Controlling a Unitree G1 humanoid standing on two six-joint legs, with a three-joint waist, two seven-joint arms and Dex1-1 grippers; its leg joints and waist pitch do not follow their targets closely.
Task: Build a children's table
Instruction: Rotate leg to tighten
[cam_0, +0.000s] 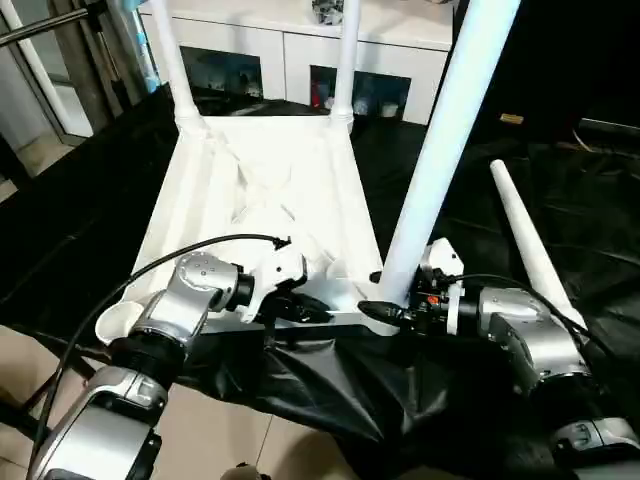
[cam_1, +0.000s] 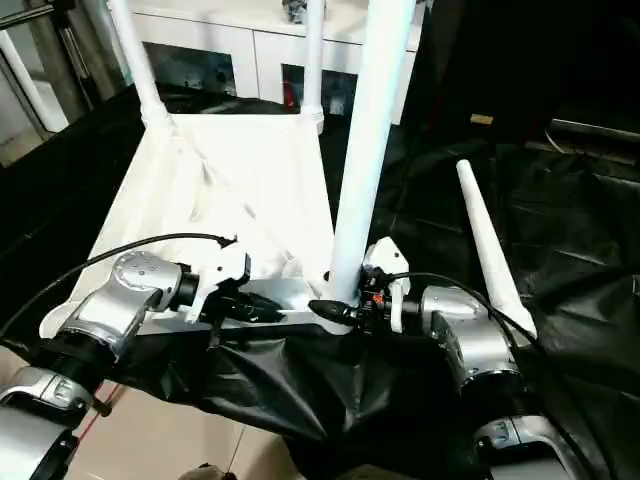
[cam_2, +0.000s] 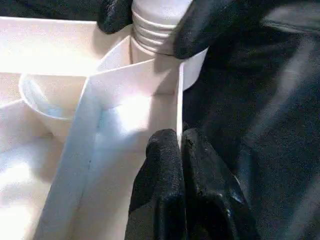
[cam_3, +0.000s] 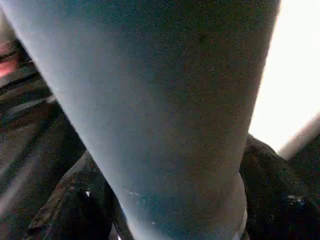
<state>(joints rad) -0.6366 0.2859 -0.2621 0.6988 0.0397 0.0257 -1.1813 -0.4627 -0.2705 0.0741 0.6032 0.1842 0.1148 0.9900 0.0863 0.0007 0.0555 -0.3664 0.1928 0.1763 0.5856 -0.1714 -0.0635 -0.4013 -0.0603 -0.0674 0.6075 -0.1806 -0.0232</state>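
Right gripper (cam_0: 385, 312): fingers around the base of an upright leg (cam_0: 440, 150) at the near right corner socket.
Left gripper (cam_0: 318, 308): closed, pinching the tabletop (cam_0: 270, 190) rim just beside that socket.
Leg axis: vertical, threads entering the socket.
Spare leg (cam_0: 530, 245): lies on black sheet, near the right arm.

The tabletop (cam_0: 270, 190) lies centrally with two legs (cam_0: 345, 60) upright at twelve o'clock, a third leg (cam_0: 440, 150) at five, a loose leg (cam_0: 530, 245) at three.
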